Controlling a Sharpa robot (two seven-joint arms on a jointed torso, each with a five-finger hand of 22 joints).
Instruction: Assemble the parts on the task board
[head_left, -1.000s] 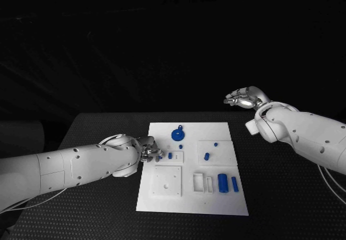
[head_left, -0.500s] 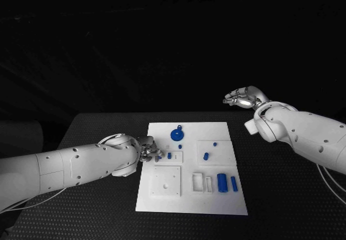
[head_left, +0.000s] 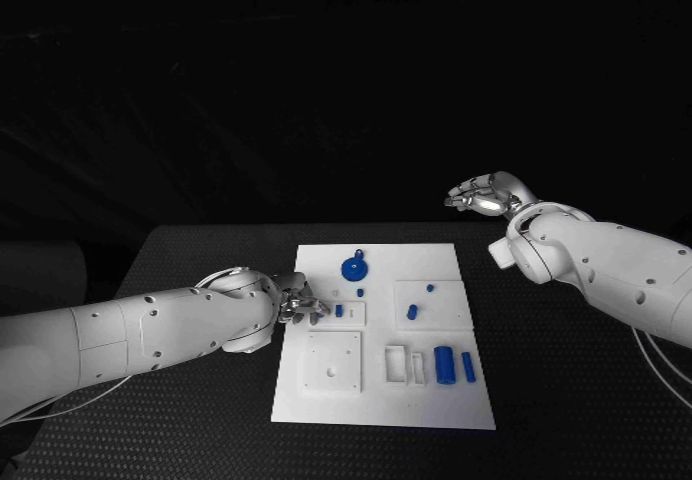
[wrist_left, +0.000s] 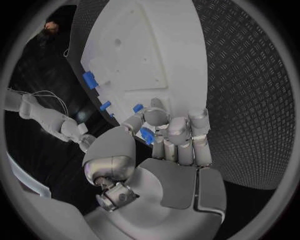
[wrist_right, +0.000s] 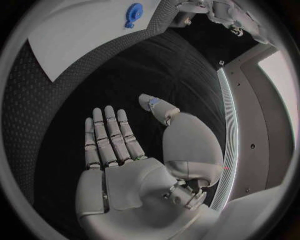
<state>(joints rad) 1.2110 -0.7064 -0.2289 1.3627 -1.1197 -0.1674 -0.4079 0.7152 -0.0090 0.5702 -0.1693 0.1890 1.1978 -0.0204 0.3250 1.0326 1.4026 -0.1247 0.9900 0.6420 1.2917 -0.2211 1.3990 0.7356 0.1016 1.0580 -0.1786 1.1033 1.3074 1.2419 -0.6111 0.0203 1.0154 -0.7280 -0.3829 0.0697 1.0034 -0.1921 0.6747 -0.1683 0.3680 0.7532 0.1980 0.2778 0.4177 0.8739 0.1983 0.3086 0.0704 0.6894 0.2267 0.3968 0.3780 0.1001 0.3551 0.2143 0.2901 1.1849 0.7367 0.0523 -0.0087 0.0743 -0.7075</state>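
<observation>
Blue part (wrist_left: 147, 135) pinched by left hand (head_left: 299, 305).

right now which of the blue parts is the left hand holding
The small blue part pinched in the left hand at the task board's left edge; the other blue parts lie or stand on the board untouched.

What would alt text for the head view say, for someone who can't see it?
The left hand holds a small blue part at the left edge of the white board on a black table. The right hand hangs open beyond the table's far right.
</observation>
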